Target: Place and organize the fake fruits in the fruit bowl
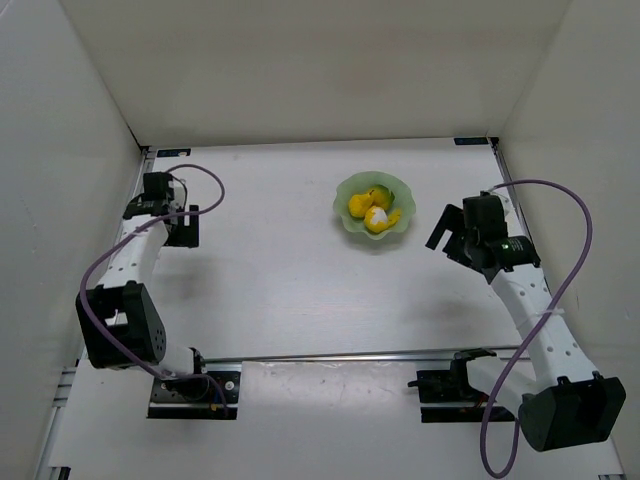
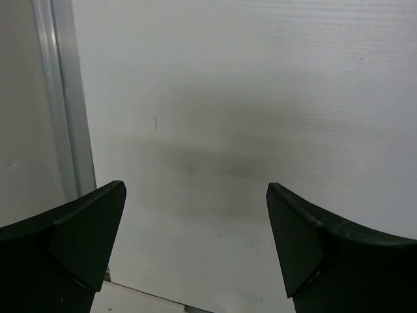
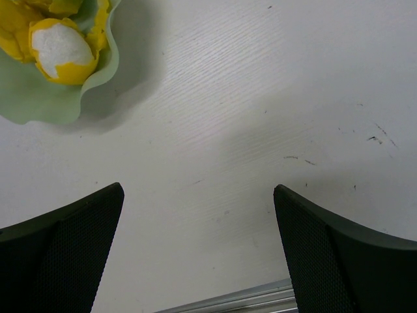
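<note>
Fake fruits point(image 1: 372, 208): all three clustered inside fruit bowl point(image 1: 404, 190), just right of counter's centre; nothing left to carry. Right hand point(image 3: 199, 189) wide, empty, near bowl. Left hand point(image 2: 195, 189) wide, empty, well apart.

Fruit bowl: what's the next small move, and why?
Probably just back the right gripper away toward its base. All three fake fruits seem to sit inside the fruit bowl, none lies loose on the table in view, and the left gripper is open and empty like the right.
</note>
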### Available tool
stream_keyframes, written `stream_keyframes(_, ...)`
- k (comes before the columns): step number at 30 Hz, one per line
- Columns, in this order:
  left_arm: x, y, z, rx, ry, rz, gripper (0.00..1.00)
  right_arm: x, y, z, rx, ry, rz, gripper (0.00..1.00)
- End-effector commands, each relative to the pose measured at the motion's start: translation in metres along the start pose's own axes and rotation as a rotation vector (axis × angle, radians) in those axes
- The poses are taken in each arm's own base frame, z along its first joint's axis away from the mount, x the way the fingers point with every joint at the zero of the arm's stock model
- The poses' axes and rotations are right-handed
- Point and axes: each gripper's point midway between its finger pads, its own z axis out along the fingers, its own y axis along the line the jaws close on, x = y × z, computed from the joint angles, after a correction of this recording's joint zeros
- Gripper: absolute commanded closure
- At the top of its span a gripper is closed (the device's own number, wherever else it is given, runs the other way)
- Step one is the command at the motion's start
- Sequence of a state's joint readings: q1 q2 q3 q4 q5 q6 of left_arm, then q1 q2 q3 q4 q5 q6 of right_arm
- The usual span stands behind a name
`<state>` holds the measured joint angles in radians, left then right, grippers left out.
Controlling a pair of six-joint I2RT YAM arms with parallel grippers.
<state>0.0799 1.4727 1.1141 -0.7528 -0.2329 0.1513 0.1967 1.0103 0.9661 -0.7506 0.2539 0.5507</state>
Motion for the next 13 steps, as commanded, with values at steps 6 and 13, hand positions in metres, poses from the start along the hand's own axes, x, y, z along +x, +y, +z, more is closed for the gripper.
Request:
stream_keyframes(6, -0.028, 0.008, -0.023, 0.098, -0.146, -0.196, 0.00, -0.017, 0.019, 0.006, -0.042, -0.005, 0.046, 0.00)
stream_keyframes(13, -0.025, -0.008, -0.030, 0.205, -0.164, -0.159, 0.00, -0.013, 0.026, 0.015, -0.057, 0.028, 0.051, 0.00)
